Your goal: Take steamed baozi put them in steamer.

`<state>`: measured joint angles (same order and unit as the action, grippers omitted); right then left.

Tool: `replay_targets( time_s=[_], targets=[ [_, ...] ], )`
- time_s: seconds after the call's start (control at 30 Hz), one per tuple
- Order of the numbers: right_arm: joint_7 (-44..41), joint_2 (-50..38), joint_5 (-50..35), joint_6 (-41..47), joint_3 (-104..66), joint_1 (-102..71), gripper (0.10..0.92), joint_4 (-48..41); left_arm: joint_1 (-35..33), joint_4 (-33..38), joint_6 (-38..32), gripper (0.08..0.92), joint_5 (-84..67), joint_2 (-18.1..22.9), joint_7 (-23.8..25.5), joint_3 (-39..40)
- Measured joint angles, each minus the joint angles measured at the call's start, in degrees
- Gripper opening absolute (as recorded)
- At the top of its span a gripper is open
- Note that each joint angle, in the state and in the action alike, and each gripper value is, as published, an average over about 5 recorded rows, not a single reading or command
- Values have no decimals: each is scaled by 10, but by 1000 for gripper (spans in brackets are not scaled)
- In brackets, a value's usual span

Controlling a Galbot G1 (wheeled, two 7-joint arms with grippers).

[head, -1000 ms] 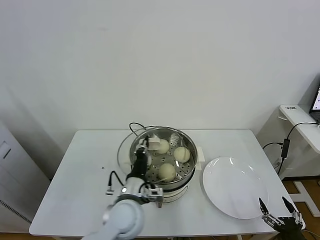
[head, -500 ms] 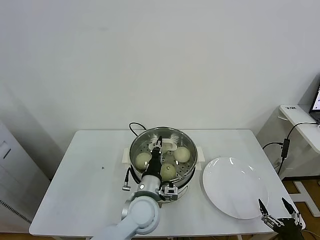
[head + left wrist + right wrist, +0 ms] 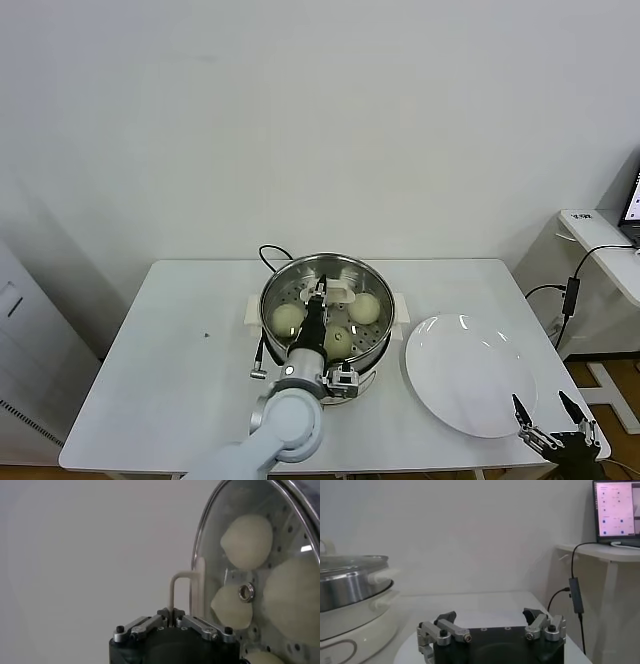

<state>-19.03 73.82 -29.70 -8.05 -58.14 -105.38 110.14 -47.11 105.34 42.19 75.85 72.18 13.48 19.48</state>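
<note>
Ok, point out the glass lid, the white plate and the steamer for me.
glass lid point(image 3: 250, 555), left wrist view, on the clear pane, with baozi seen through it.
white plate point(image 3: 470, 375), head view, on its bare middle.
steamer point(image 3: 350, 580), right wrist view, on its steel side wall.

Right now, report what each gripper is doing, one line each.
Left gripper: shut on the glass lid's white handle, over the steamer.
Right gripper: open, holding nothing, by the plate.

Bright even light, soft shadows, glare on steamer point(image 3: 326, 300)
</note>
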Motion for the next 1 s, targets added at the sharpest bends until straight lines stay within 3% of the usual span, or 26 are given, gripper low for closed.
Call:
replay_targets(
  time_s=[0.17,0.8,1.0],
  targets=[
    [0,-5,0,0,3,3,823,1,-3,7,0,197,-20,-2,-20,4],
    [-2,-28,1,2,27,27,823,-12,-38,110,0,748,-212,-59,-113,-22],
    [-5,-36,1,3,37,39,823,-17,-62,147,0,820,-276,-86,-127,-51]
  ],
)
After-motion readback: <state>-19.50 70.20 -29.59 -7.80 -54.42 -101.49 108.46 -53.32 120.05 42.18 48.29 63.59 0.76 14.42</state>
